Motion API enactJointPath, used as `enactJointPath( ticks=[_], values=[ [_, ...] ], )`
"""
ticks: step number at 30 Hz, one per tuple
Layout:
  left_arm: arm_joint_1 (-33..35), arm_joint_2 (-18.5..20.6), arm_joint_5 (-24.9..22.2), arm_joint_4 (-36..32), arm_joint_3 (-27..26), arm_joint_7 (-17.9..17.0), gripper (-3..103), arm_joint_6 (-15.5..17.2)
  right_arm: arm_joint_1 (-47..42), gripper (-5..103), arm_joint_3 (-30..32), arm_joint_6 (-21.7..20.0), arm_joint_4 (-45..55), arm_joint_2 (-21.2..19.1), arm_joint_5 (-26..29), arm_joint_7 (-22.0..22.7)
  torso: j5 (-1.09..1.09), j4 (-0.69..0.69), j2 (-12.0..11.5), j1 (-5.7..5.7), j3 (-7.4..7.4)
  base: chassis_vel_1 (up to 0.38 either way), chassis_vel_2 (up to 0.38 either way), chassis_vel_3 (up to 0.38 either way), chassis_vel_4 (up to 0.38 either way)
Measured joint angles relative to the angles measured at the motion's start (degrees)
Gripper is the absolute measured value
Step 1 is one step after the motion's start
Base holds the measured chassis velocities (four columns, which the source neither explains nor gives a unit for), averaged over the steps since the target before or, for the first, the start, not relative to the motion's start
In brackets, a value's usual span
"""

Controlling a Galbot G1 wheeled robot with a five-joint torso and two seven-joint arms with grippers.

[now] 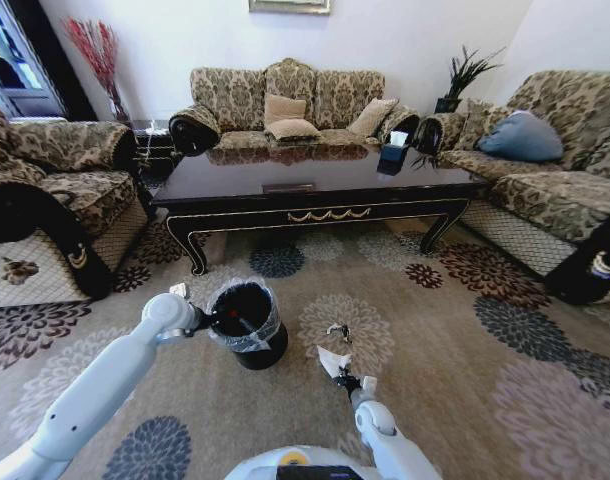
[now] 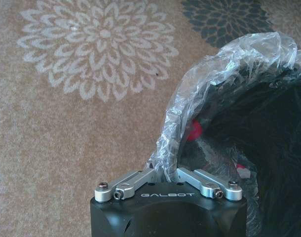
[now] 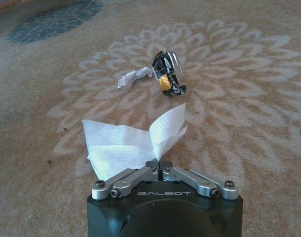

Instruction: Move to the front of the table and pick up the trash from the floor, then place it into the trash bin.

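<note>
The trash bin (image 1: 249,330), black with a clear liner, stands on the carpet in front of the dark table (image 1: 315,180). My left gripper (image 1: 211,318) is shut on the bin's rim and liner (image 2: 166,148), seen close up at the left gripper (image 2: 164,171). Low by my base, my right gripper (image 1: 347,380) is shut on a corner of the white paper trash (image 1: 331,361). In the right wrist view the right gripper (image 3: 160,164) pinches the paper (image 3: 126,148), which rests on the carpet. Beyond it lie a crushed dark and yellow wrapper (image 3: 167,75) and a small white scrap (image 3: 132,78).
Patterned sofas surround the table: one behind (image 1: 285,105), one at the left (image 1: 55,190), one at the right (image 1: 555,170). A dark tissue box (image 1: 393,150) sits on the table. Red and white items lie inside the bin (image 2: 194,131). Open carpet spreads to the right (image 1: 485,380).
</note>
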Motion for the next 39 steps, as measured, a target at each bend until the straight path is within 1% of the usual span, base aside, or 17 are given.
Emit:
enactJointPath(
  ticks=[7,12,15,16,17,19,20,21,24,25,26,28,32,33,35,36,39],
  values=[
    [0.54,-0.22,0.39,-0.50,0.15,0.00,0,0.00,-0.90,0,0.32,-0.11,1.45,-0.45,-0.02,0.10,0.00,0.01,0.00,0.00,0.00,0.000,0.000,0.000,0.000],
    [0.88,-0.59,0.87,-1.36,0.56,0.00,0,0.00,-2.54,0,1.07,-0.23,4.79,-2.15,-0.46,0.54,0.02,0.01,0.00,0.00,0.00,0.000,0.000,0.000,0.000],
    [1.79,-1.59,1.76,-2.21,1.18,0.00,0,0.00,-3.99,0,2.25,0.21,8.60,-5.27,-3.75,1.01,0.02,0.00,0.00,0.00,0.00,0.000,0.000,0.000,0.000],
    [1.79,-1.59,1.76,-2.21,1.18,0.00,0,0.00,-3.99,0,2.25,0.21,8.60,-5.27,-3.75,1.01,0.02,0.00,0.00,0.00,0.00,0.000,0.000,0.000,0.000],
    [2.13,-1.96,2.11,-2.53,1.46,0.00,0,0.00,-4.44,0,2.65,0.34,10.06,-6.46,-4.14,1.16,0.01,0.00,-0.01,0.00,0.00,0.000,0.000,0.000,0.000],
    [2.46,-2.77,2.89,-2.92,2.09,0.00,0,0.00,-5.09,0,3.41,0.20,13.17,-8.50,-3.80,1.84,0.00,0.00,-0.01,0.00,0.00,0.000,0.000,0.000,0.000],
    [2.47,-3.38,3.70,-3.12,2.85,0.02,0,0.00,-5.55,0,4.04,-0.01,15.50,-10.21,-3.37,2.28,0.02,0.01,-0.01,0.00,0.00,0.000,0.000,0.000,0.000],
    [2.47,-3.38,3.70,-3.12,2.85,0.02,0,0.00,-5.55,0,4.04,-0.01,15.50,-10.21,-3.37,2.28,0.02,0.01,-0.01,0.00,0.00,0.000,0.000,0.000,0.000],
    [1.77,-5.17,5.10,-3.06,5.05,-0.23,0,0.00,-6.96,0,5.82,-0.65,20.98,-13.52,-2.83,3.02,0.01,0.02,-0.01,0.00,0.00,0.000,0.000,0.000,0.000],
    [1.77,-5.17,5.10,-3.06,5.05,-0.23,0,0.00,-6.96,0,5.82,-0.65,20.98,-13.52,-2.83,3.02,0.01,0.02,-0.01,0.00,0.00,0.000,0.000,0.000,0.000],
    [0.82,-6.25,5.31,-2.84,6.60,-0.54,0,0.00,-7.92,0,6.91,-0.92,24.45,-15.09,-2.29,3.59,0.00,0.00,-0.01,0.00,0.00,0.000,0.000,0.000,0.000],
    [-1.37,-7.37,5.50,-2.41,9.06,-1.21,0,0.00,-9.17,0,8.41,-1.32,28.71,-16.54,-1.61,4.19,0.01,0.00,-0.01,0.00,0.00,0.000,0.000,0.000,0.000],
    [-3.58,-7.92,5.47,-2.16,11.19,-1.47,0,0.00,-10.20,0,9.61,-1.53,31.71,-17.49,-1.42,4.43,0.02,0.00,-0.01,0.00,0.00,0.000,0.000,0.000,0.000],
    [-5.08,-8.29,5.35,-1.93,12.60,-1.73,0,0.00,-10.88,0,10.36,-1.65,33.83,-18.14,-1.40,4.52,0.03,0.00,-0.01,0.00,0.00,0.000,0.000,0.000,0.000],
    [-10.40,-9.73,4.80,-0.50,18.01,-2.57,0,0.00,-12.74,0,12.62,-2.20,41.03,-19.78,-1.34,4.88,0.02,0.00,-0.01,0.00,0.00,0.000,0.000,0.000,0.000],
    [-10.40,-9.73,4.80,-0.50,18.01,-2.57,0,0.00,-12.74,0,12.62,-2.20,41.03,-19.78,-1.34,4.88,0.02,0.00,-0.01,0.00,0.00,0.000,0.000,0.000,0.000],
    [-13.92,-11.16,4.49,1.12,22.42,-2.91,0,0.00,-13.83,0,14.11,-2.76,45.59,-20.63,-1.18,5.06,0.00,0.00,0.00,0.00,0.00,0.000,0.000,0.000,0.000]
  ],
)
